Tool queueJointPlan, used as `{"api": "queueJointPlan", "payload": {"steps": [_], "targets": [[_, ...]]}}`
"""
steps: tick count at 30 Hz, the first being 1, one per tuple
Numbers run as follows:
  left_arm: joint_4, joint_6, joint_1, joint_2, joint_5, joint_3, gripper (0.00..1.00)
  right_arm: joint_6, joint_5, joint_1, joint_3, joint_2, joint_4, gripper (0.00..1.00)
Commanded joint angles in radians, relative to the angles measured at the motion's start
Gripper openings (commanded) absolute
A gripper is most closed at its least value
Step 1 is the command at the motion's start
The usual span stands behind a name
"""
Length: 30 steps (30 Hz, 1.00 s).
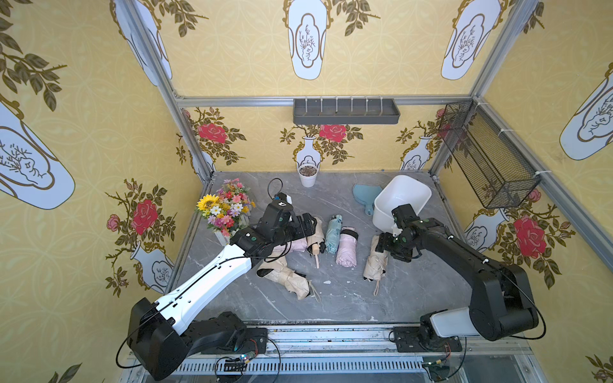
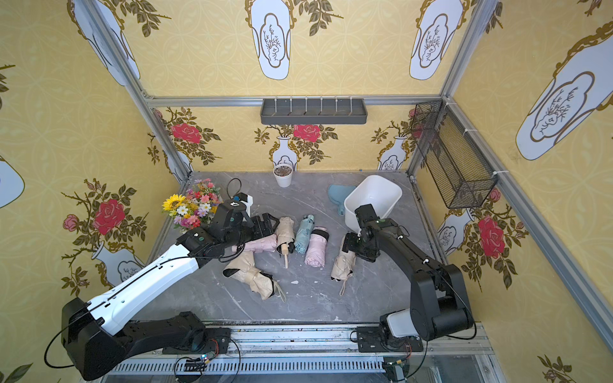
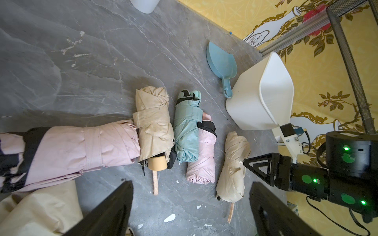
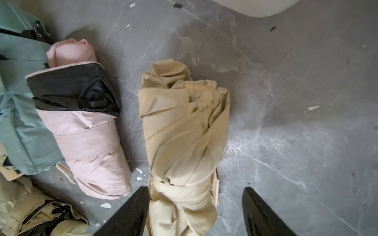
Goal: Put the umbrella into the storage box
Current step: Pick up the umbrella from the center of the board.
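The right wrist view shows what the arm hides in both top views: the right gripper (image 4: 195,190) straddles the strapped end of the beige folded umbrella (image 4: 184,126), jaws wide, one finger touching the cloth and the other clear of it. This umbrella lies on the grey table (image 1: 331,298) near the white storage box (image 1: 384,215), not in it. The left gripper (image 3: 190,182) hangs wide apart, gripping nothing.

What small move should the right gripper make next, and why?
Probably close the jaws. The right gripper straddles the beige umbrella nearest the storage box: one jaw is right beside its strap and the other stands off it, so nothing is held yet.
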Motion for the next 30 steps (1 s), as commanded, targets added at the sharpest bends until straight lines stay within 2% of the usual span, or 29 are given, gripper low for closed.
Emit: {"api": "queueJointPlan", "payload": {"steps": [1,7,22,26,30], "targets": [[0.022,-0.013,-0.016,0.033,-0.015,0.015,0.94,-0.003,-0.015,0.004,-0.013,0.007,0.048,0.77],[0.033,-0.018,-0.046,0.101,-0.015,0.061,0.94,0.015,-0.008,0.026,-0.024,0.055,0.079,0.77],[0.068,-0.039,-0.065,0.137,-0.006,0.078,0.94,0.041,0.019,0.055,-0.028,0.148,0.075,0.57],[0.070,-0.042,-0.073,0.140,-0.009,0.091,0.94,0.039,0.021,0.061,-0.032,0.124,0.067,0.37],[0.069,-0.039,-0.085,0.135,-0.012,0.105,0.94,0.056,0.033,0.090,-0.034,0.039,0.041,0.29]]}}
